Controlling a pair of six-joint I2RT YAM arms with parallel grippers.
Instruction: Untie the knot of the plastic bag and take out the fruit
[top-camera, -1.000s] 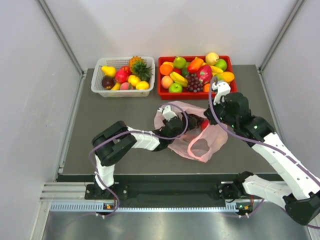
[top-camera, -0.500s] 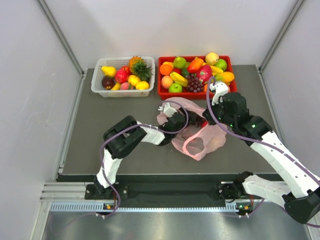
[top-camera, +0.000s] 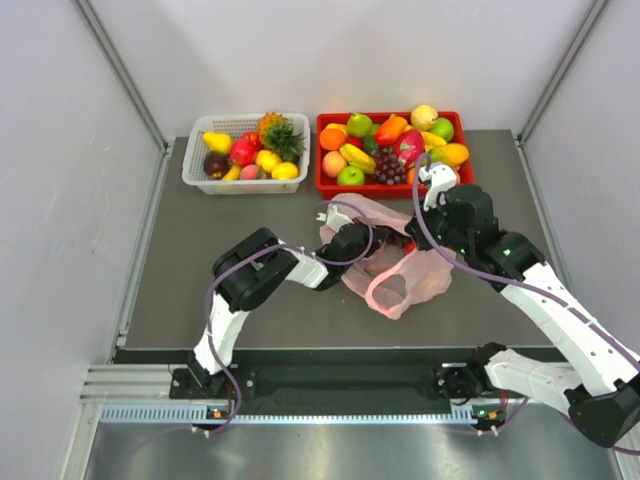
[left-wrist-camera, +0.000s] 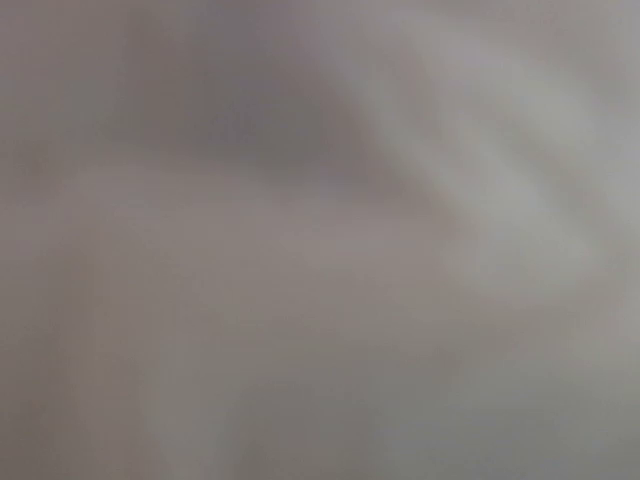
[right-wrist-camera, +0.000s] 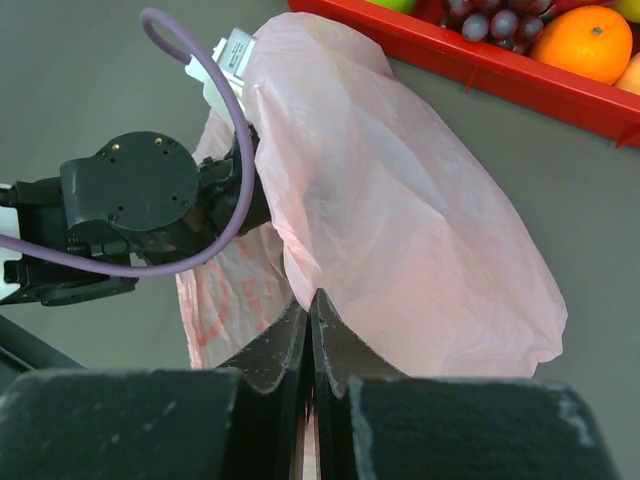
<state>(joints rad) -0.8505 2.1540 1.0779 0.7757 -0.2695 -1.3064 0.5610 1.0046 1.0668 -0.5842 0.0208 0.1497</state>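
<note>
The bag (top-camera: 405, 285) lies crumpled at the middle of the table (top-camera: 200, 280), just in front of the red tray (top-camera: 321, 180). The right pincer (right-wrist-camera: 312, 315) is pressed tight on a fold of its plastic. The left pincer is buried inside the bag; I cannot tell whether it is wide or narrow.

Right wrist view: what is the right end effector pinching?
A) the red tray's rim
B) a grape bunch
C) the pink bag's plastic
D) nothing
C: the right end effector is shut on the edge of the plastic bag, apart from the red tray.
</note>
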